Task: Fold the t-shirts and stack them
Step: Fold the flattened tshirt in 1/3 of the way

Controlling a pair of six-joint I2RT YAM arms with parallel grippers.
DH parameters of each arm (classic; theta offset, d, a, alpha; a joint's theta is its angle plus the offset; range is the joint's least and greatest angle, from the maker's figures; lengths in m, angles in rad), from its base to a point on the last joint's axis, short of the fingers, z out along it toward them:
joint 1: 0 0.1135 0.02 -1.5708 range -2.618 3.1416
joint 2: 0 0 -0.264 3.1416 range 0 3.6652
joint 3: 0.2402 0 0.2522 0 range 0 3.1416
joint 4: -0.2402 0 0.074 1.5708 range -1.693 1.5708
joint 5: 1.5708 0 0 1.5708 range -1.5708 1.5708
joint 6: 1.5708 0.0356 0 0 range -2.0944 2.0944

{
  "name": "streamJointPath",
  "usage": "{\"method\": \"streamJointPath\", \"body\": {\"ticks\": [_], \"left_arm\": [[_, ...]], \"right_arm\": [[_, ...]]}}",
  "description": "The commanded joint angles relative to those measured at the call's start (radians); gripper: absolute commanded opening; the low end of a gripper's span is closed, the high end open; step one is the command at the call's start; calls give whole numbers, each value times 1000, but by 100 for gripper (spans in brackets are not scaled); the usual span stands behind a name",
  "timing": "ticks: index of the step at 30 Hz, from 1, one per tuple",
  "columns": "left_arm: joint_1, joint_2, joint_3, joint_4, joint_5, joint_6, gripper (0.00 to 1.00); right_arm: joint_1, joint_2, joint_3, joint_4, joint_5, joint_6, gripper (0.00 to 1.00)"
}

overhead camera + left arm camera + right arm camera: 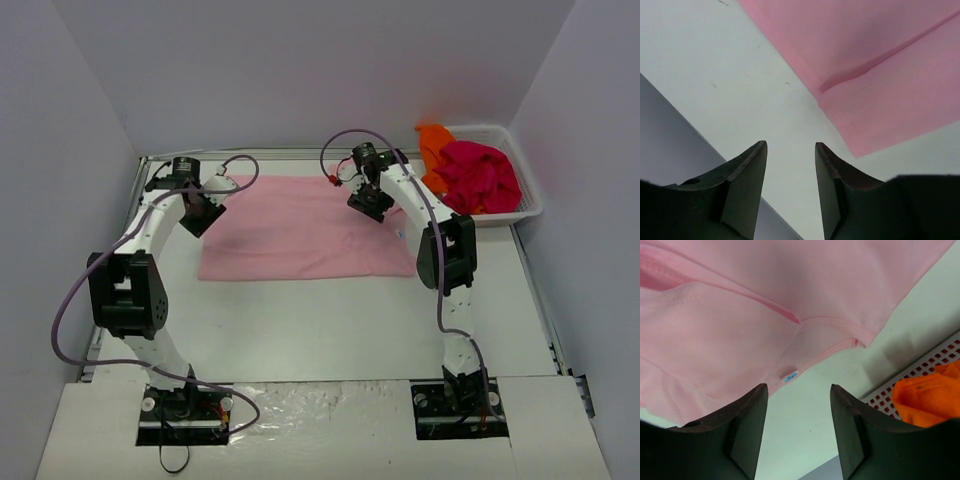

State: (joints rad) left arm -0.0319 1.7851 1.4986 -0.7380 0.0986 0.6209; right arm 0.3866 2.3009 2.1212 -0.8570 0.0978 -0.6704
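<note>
- Pink shirt (300, 235): lies flat on the table (330, 320) as a long folded band, at 12 o'clock from the arm bases.
- Left gripper (790, 147): jaws apart, empty, over the band's 9 o'clock end.
- Right gripper (799, 389): jaws apart, empty, over its 3 o'clock end, near the label (790, 376).
- Step, as judged: one fold laid; the next move calls for gripping an end and folding crosswise.
- Magenta shirt (480, 175) and orange shirt (433, 140): in the basket (528, 205), 2 o'clock.

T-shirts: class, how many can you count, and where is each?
3. A light pink t-shirt lies flat on the table, towards its far side; a magenta-red t-shirt and an orange t-shirt sit bunched in the white mesh basket, far right. Others may be hidden underneath.
</note>
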Motion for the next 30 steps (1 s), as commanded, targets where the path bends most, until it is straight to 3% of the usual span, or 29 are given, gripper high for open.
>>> {"method": "streamJointPath", "body": {"ticks": [1,3,5,7,9,10,12,14,21,30], "left_arm": [[6,-133,-44,-20,3,-10,42],[7,-176,-102,-11,15,-19,40],[7,-199,-138,-6,47,-33,24],[6,-225,-184,0,65,-38,5],[4,-237,-208,-8,101,-39,2],[4,-242,-233,-9,108,-35,3],[3,-253,-258,-9,122,-27,13],[-3,-260,-290,-17,124,-7,14],[-13,-326,-402,8,125,59,22],[-14,-337,-482,68,108,126,30]], "right_arm": [[-5,-145,-62,-34,3,37,48],[-5,-216,-162,-21,-13,41,43],[-5,-282,-260,-11,-27,51,36],[-5,-320,-317,1,-36,57,20],[-5,-374,-389,6,-58,68,16],[-3,-391,-411,6,-64,71,20],[-2,-440,-473,3,-88,75,31],[5,-490,-521,0,-87,71,34],[26,-564,-687,-2,-106,74,38],[26,-525,-698,24,-101,106,39]]}}
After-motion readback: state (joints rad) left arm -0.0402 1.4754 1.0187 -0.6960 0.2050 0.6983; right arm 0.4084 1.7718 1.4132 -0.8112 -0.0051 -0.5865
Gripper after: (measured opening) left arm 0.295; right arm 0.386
